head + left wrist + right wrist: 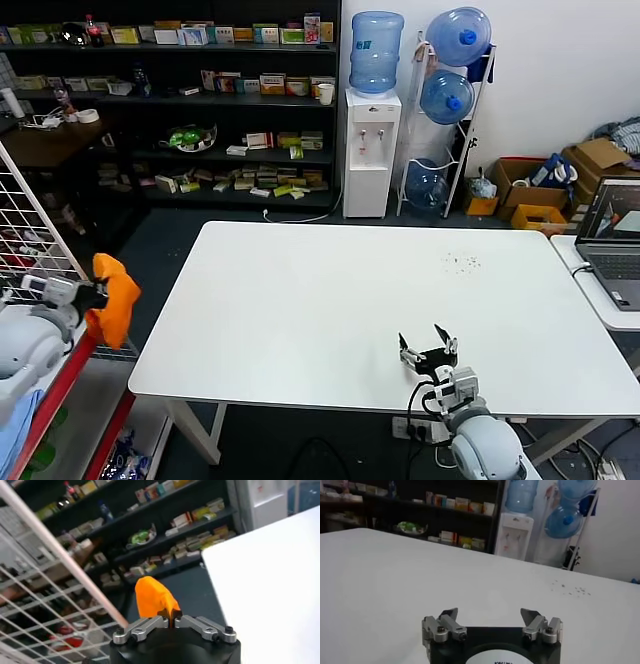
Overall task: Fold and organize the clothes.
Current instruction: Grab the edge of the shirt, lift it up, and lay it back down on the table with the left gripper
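White tabletop (330,310) in a stockroom, dark shelves (200,110) behind. Left tool (172,621) off the tabletop's left edge, clenched on the orange T-shirt (112,298) — bunched, hanging from its tips. Right tool (428,349) released — over the near edge.

Grey-white arms, black end effector (428,352), silver fingers (443,626)

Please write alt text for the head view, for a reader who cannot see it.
The left gripper, off the left edge of the white table, is shut on a bunched orange T-shirt beside a wire rack. The right gripper hovers open over the table's near edge; shelves and a water dispenser stand behind.
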Robot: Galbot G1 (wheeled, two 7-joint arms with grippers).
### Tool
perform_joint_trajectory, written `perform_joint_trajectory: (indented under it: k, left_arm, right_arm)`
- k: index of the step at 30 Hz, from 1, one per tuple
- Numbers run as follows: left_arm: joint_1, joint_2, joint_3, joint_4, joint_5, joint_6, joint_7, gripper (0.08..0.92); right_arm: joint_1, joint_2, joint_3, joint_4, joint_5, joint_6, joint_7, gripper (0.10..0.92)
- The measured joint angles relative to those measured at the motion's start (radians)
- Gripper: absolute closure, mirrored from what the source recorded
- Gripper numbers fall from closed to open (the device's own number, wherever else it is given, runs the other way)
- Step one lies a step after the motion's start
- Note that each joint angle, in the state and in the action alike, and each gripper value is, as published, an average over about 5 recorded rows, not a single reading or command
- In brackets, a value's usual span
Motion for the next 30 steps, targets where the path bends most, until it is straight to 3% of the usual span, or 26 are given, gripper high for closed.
perform_joint_trajectory:
  k: [19,30]
  left_arm:
    - [0.026,-0.31,0.115,-0.172,-0.012,0.014,-0.127,0.878]
    - [-0.02,-0.61,0.219,-0.118,0.078,-0.022,-0.17,0.878]
  right_arm:
    - [-0.03,-0.004,0.021,-0.003,-0.027,0.012,-0.007,0.203]
    - [-0.058,-0.025,0.055,0.004,-0.037,0.039,-0.023,0.203]
